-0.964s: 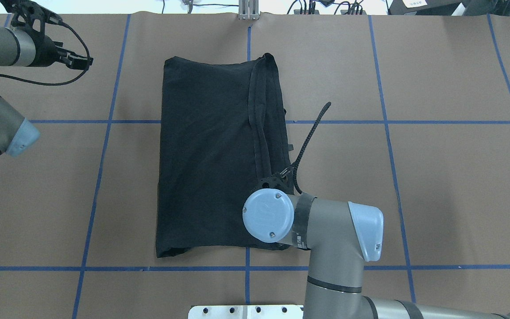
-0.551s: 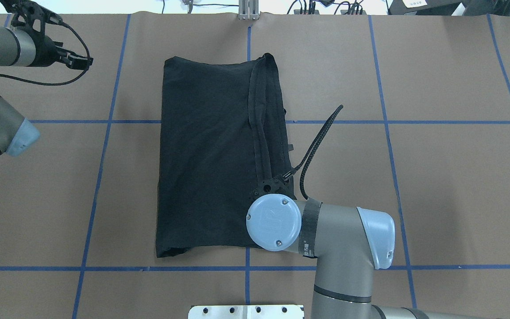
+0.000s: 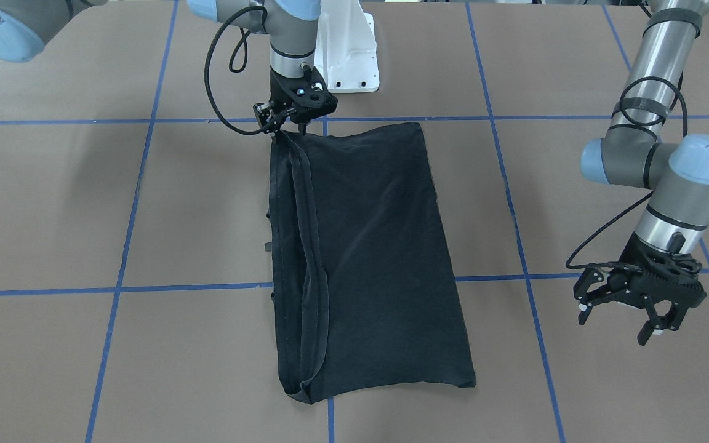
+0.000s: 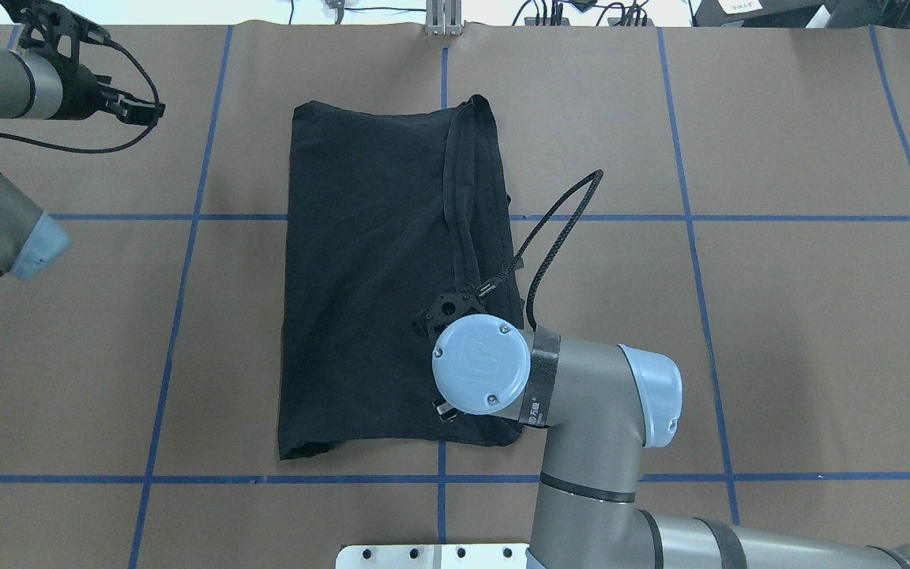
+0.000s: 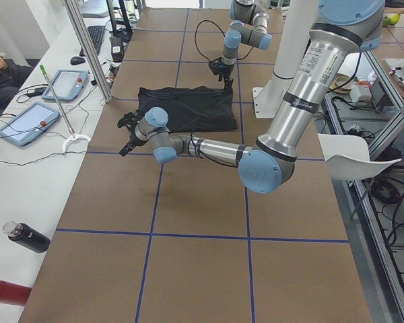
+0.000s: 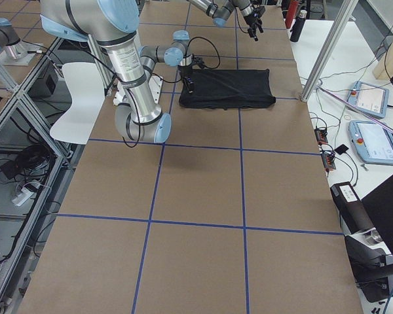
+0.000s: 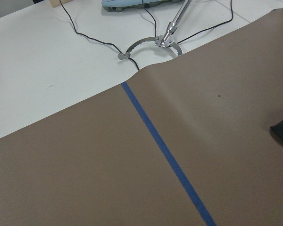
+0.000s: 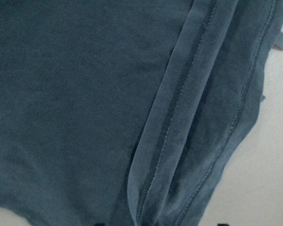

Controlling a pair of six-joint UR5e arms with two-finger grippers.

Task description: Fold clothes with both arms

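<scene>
Right now the black T-shirt lies flat in the centre of the overhead frame. It is folded into a long rectangle on the brown bench, which is crossed by blue tape lines. A stitched hem band runs down the shirt's right-hand side in that view.

The right arm enters from the bottom edge, and its blue-capped wrist covers the shirt's lower right part. In the front-facing view the right end effector points down at the shirt's upper left corner, near the top centre of the frame. Whether it touches the cloth I cannot tell. Its wrist camera is filled with cloth and hem. Two dark fingertips just show at the bottom edge, set wide apart, so it looks spread and is pinching nothing.

The left end effector hangs at the lower right of the front-facing frame, well apart from the shirt, with its fingers splayed and empty over bare bench. Its wrist camera shows brown paper, one tape line and a dark corner of cloth at the right edge.
</scene>
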